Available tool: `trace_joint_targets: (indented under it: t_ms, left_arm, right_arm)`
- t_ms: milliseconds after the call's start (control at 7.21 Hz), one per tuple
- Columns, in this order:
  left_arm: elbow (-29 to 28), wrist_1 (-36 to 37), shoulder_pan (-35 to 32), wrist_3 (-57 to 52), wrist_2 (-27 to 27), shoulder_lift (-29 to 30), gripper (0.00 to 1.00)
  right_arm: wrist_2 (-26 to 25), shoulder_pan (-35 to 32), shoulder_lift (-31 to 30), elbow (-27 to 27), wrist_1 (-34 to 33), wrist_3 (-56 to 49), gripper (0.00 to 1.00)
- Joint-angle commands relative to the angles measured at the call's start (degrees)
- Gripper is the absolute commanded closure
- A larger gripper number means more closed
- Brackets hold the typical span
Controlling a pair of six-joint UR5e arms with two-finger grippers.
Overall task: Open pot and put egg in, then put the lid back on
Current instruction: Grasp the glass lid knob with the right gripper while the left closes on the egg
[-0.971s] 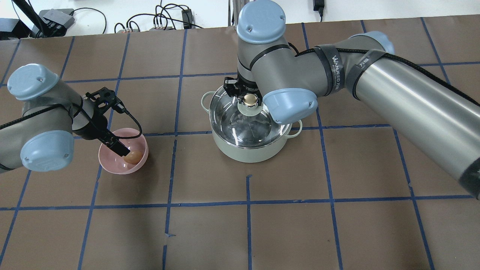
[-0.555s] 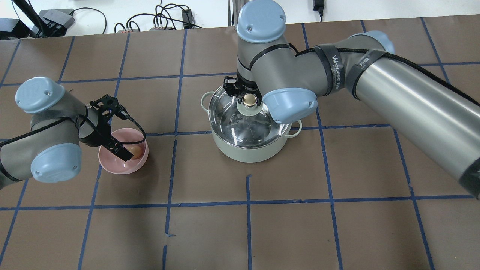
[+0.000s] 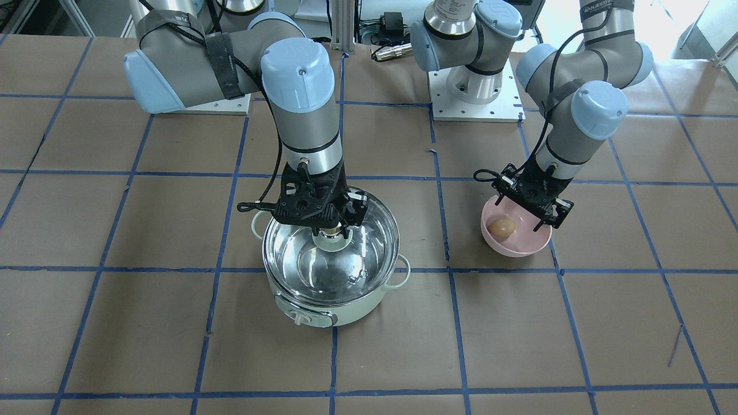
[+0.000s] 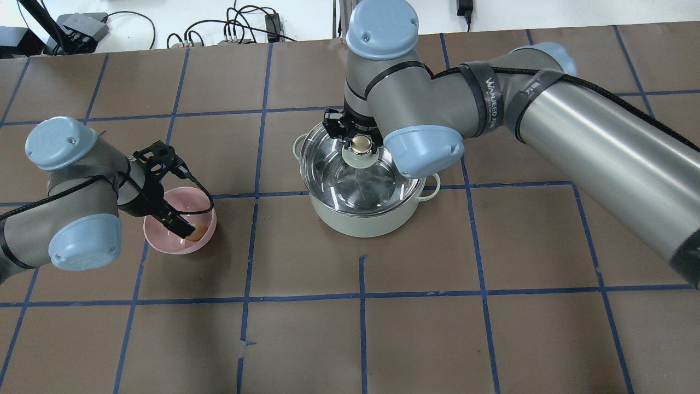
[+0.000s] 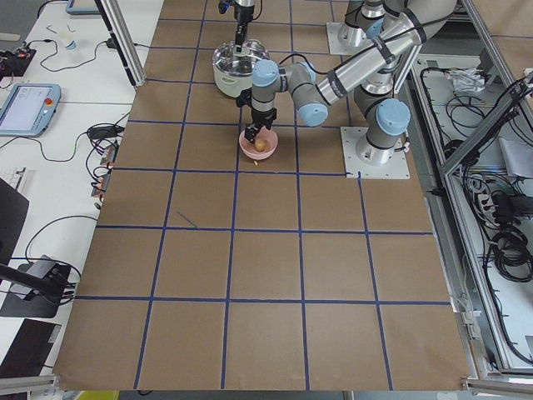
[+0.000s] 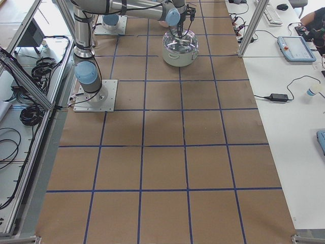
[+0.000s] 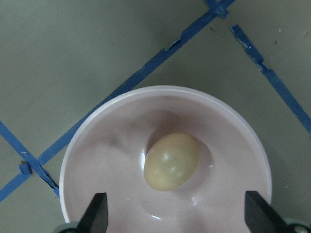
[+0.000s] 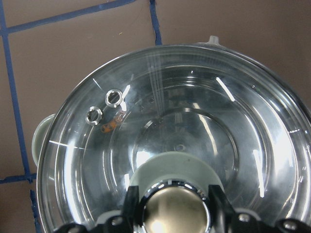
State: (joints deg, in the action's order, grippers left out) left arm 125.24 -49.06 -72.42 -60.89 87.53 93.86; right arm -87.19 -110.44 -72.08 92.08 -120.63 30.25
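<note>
The pale mint-green pot [image 4: 361, 221] stands mid-table; it also shows in the front view [image 3: 351, 308]. The glass lid [image 4: 333, 175] sits over it, slightly off-centre toward the far left. My right gripper [image 4: 359, 143] is shut on the lid's beige-gold knob [image 8: 176, 211]. The brown-tan egg [image 7: 171, 161] lies in a pink bowl [image 7: 97, 160]. My left gripper [image 7: 177, 216] is open and hovers just above the bowl [image 4: 164, 243], over the egg [image 3: 500, 226], without touching it.
Brown table with a blue tape grid. The bowl [image 3: 519, 248] is about one grid square from the pot, on my left. Cables and power supplies [image 4: 240, 30] lie beyond the far table edge. My right arm's forearm [image 4: 601, 148] spans the table's right half.
My left arm moved slightly lower over the bowl. The lid shifted slightly toward the far left with my right gripper.
</note>
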Motion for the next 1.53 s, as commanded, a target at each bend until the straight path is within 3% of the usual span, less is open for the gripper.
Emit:
trace_joint_targets:
  t_ms: [0, 139, 1387]
  left_arm:
    - [0.2, 0.9, 0.1, -8.2, 0.3, 1.4, 0.01]
    - [0.2, 3.6, 0.1, -11.8, 0.4, 2.8, 0.0]
    - [0.2, 4.4, 0.0, -21.7, 3.2, 4.9, 0.0]
  right_arm:
    - [0.3, 0.7, -0.6, -0.1, 0.3, 0.0, 0.5]
    - [0.3, 1.1, -1.1, -0.1, 0.7, -0.3, 0.5]
    - [8.2, 5.1, -2.7, -0.1, 1.9, 0.2, 0.5]
